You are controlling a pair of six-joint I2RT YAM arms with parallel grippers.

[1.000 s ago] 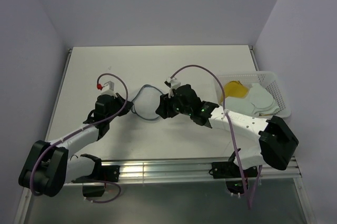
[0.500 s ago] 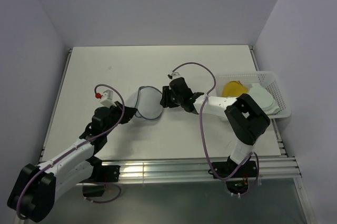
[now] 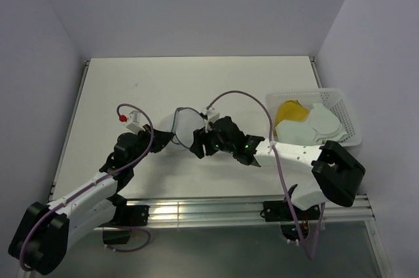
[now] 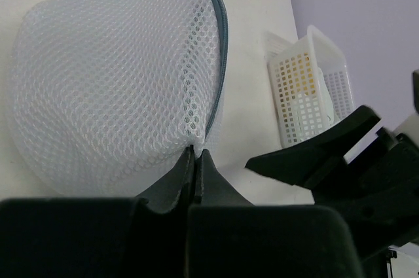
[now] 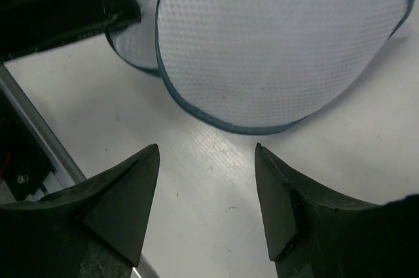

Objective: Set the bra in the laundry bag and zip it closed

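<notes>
– Starting at the left: what is the left end effector (image 3: 166,138) doing?
– Its fingers are pressed together on the bag (image 3: 186,125). They pinch the mesh right at the edge, next to the zipper rim (image 4: 224,62). In the left wrist view the tips meet on the fabric with no gap between them.
– And the bag itself?
– It is held up above the counter (image 3: 196,82), a little left of the middle, between the two end effectors. It is a white mesh dome with a thin dark rim. From the left wrist it bulges up and away from the pinch. I cannot tell what is inside, because the mesh only shows white.
– Is it zipped?
– I cannot tell for sure. In the right wrist view a second stretch of rim shows beside the main dome, on the side where the other arm grips it.
– On to the right end effector (image 3: 198,144).
– Its fingers stand well apart with only bare counter between them. It hovers above the counter, just beside the bag on the near right side, and points at it without touching.
– Anything further right?
– The basket (image 4: 296,98) stands near the counter's right edge, well apart from the bag. It holds a yellow piece (image 3: 291,112) and white pieces (image 3: 321,124). I cannot tell from here what they are.
</notes>
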